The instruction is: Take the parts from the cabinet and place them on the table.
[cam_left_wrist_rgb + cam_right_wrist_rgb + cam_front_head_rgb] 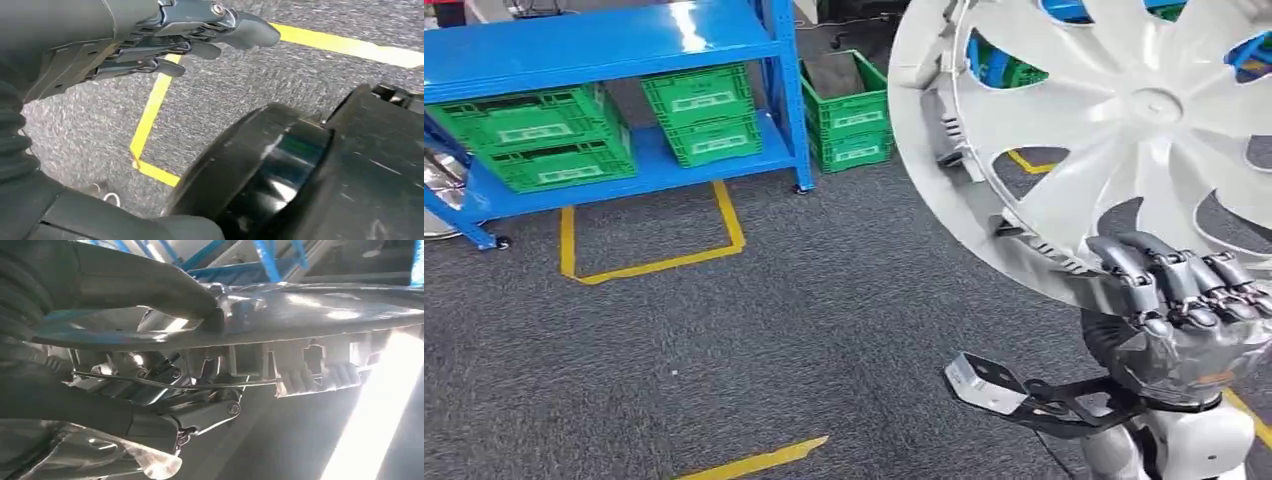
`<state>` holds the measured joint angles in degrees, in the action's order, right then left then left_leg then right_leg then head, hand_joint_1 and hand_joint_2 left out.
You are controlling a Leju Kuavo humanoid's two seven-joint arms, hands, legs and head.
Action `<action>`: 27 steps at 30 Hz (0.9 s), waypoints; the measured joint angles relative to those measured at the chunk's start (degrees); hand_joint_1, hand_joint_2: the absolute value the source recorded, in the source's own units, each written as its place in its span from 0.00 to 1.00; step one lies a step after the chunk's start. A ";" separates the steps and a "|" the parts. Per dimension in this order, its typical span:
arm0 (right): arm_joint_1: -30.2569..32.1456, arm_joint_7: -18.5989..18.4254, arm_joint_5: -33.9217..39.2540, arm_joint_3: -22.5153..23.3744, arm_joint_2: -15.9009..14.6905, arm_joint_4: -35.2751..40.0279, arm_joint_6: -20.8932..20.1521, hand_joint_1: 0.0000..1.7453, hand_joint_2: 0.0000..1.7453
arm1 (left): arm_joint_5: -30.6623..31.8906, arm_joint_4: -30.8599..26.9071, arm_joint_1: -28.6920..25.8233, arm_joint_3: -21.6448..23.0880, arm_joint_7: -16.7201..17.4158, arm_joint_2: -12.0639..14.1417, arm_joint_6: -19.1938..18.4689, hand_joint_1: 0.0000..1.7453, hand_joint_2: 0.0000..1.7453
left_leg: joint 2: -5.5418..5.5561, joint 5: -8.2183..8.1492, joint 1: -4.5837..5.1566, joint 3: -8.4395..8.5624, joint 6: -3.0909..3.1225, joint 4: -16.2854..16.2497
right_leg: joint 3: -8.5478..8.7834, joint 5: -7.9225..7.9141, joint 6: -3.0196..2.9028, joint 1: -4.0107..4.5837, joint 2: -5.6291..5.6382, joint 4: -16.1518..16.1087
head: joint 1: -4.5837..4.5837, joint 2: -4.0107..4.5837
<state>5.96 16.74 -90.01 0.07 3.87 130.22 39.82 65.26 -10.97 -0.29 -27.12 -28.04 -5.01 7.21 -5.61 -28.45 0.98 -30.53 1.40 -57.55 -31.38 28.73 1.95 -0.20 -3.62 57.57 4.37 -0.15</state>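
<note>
On the grey carpet floor [824,300], yellow tape lines [654,262] mark out a bay under the blue cabinet [604,45]. Cabinet sits upper left in the head view, lower shelf carrying green crates [701,112], two stacks side by side; a third green stack [849,115] stands on the floor just right of the cabinet's leg. More blue racking behind, seen through the part's cutouts. The part, a silver wheel cover [1124,120], is off the cabinet and up in the air at right, tilted, back toward the head camera. Right robot hand [1179,290] grips its lower rim: fingers curled over the back edge, thumb [165,287] pressed on the face in the right wrist view, retaining clips [300,375] showing along the back. Left robot hand [190,37] hangs over carpet and tape, holding nothing, fingers loosely extended and slightly apart.
</note>
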 joint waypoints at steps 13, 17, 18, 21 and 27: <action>0.20 0.46 -0.02 0.00 -0.04 0.04 0.00 1.00 1.00 | 0.02 0.02 0.13 0.00 -0.35 0.20 -0.39 0.00 1.00 | 9.54 -0.62 -1.94 0.67 -2.15 -1.85 | -1.34 -1.58 -1.13 -1.02 8.65 0.14 | -0.37 0.00; 0.22 0.57 -0.02 -0.02 -0.04 0.07 0.00 1.00 1.00 | 0.00 0.11 0.28 0.00 -0.35 0.17 -0.55 0.00 1.00 | 10.04 -1.27 -1.65 0.54 -1.57 -0.84 | -2.85 -2.62 0.64 -1.33 11.14 0.16 | -0.39 0.00; 0.27 0.70 -0.04 -0.02 -0.04 0.07 0.00 1.00 1.00 | 0.00 0.13 0.38 0.00 -0.35 0.17 -0.55 0.00 1.00 | 9.58 -1.07 -1.63 0.59 -1.28 -0.69 | -2.95 -2.82 0.95 -1.33 11.55 0.01 | -0.33 0.00; 0.16 1.27 -0.04 -0.04 -0.04 0.02 0.00 1.00 1.00 | 0.04 0.13 0.34 0.00 -0.52 -0.02 -0.61 0.00 1.00 | 7.07 -0.29 -1.98 0.49 0.01 0.18 | -5.47 0.20 1.31 -0.86 6.54 4.02 | 0.42 0.00; 0.23 1.36 -0.02 -0.11 -0.04 -0.11 0.00 1.00 1.00 | 0.02 0.13 -0.03 0.00 -0.66 0.02 -0.85 0.00 1.00 | 2.14 -0.25 -1.11 0.14 0.14 0.12 | -7.78 2.85 1.26 -0.85 3.44 13.00 | 0.51 0.00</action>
<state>6.19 18.10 -90.03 -0.04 3.82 130.11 39.82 65.29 -10.84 -0.31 -27.12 -28.70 -4.98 6.36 -3.47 -28.70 -0.13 -30.39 1.54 -57.43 -39.16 31.58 3.20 -1.05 -0.18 70.57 4.87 -0.15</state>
